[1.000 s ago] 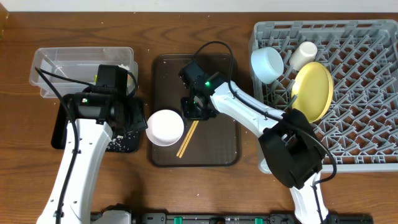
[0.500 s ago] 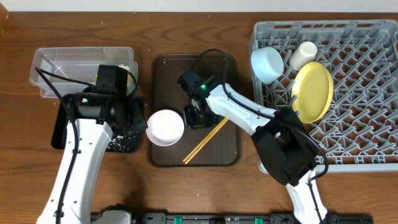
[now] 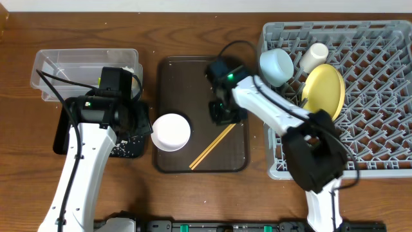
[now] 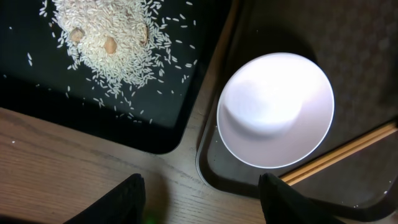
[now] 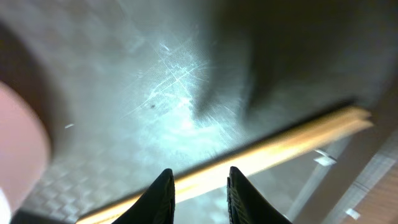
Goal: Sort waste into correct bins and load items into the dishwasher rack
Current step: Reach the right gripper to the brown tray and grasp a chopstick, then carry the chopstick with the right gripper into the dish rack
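Presently in hand: judged to be lifting the chopsticks [image 5: 292,142] for loading into the rack.
Right tool [image 5: 199,198]: fingers apart by a narrow gap, nothing between them. It hangs over the right half of the brown tray [image 3: 172,84], above the chopsticks' upper end.
Chopsticks, condition: pale wooden pair, side by side and seemingly touching, flat on the tray floor. They run diagonally from the tray's near edge up toward its right rim.
Recommended method: turn the fingers square across the pair, not along it. Descend until the tips straddle both sticks. Close near mid-length so the pair lifts level.
Risk: thin sticks on a smooth, scuffed floor may roll or split apart, leaving one behind.
White bowl [image 4: 275,110]: upright and empty at the tray's left edge, just beside the chopsticks' lower end. Contact cannot be told.
Left tool [image 4: 200,186]: fingers wide apart and empty, over the right end of the black bin.
Black bin [image 4: 37,106]: directly left of the tray, carrying rice grains [image 4: 106,37].
Rack [image 3: 386,154]: right of the tray, already holding the yellow plate [image 3: 324,93], blue bowl [image 3: 277,66] and pale cup [image 3: 314,57].
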### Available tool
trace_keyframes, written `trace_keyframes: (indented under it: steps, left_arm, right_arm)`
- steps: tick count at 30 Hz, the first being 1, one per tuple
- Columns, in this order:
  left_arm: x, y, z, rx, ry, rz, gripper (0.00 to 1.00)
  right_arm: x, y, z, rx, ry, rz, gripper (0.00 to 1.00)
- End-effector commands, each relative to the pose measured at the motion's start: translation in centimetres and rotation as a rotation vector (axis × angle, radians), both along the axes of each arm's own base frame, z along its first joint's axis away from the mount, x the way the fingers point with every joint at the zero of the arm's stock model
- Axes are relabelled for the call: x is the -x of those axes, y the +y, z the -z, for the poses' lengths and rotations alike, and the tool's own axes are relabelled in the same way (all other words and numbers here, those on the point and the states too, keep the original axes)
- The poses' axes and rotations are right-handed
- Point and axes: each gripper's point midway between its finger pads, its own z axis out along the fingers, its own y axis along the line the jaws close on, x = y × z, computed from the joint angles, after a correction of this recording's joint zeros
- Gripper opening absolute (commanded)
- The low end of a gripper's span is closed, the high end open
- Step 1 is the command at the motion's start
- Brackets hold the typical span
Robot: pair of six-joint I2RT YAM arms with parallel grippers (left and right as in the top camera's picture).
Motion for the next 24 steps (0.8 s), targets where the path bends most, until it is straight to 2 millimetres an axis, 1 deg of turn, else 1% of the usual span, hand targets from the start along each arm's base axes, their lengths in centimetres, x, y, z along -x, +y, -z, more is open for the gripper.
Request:
trace_keyframes:
  steps: [1,4,6,8,14,20,24]
  left_arm:
    - [-0.2,0.3,-0.3,-0.008,-0.006,-0.022,0.62]
    - [-0.1,0.3,-0.3,-0.008,-0.006,-0.022,0.62]
    - [-0.1,0.3,-0.3,-0.008,-0.005,-0.022,0.62]
    - [-0.1,0.3,-0.3,-0.008,-0.005,-0.022,0.61]
    - [-0.1,0.3,-0.3,-0.008,-0.006,-0.022,0.61]
    - [-0.1,0.3,-0.3,-0.008,-0.005,-0.022,0.61]
    - [-0.1,0.3,-0.3,-0.008,-0.005,-0.022,0.62]
  right_arm:
    - [-0.4,-0.1,-3.2,-0.035,-0.071,-0.020,0.27]
    - [0.4,-0.4,-3.1,-0.015,-0.043,-0.026,0.25]
    - [1.2,-0.9,-2.6,0.021,-0.013,-0.006,0.25]
    - [1.9,-1.3,-1.8,0.059,0.008,0.009,0.24]
    - [4.4,-0.7,0.8,0.095,0.058,0.072,0.24]
    - [5.4,0.5,3.0,0.073,0.033,0.075,0.22]
    - [5.9,0.0,4.2,0.111,0.021,0.129,0.22]
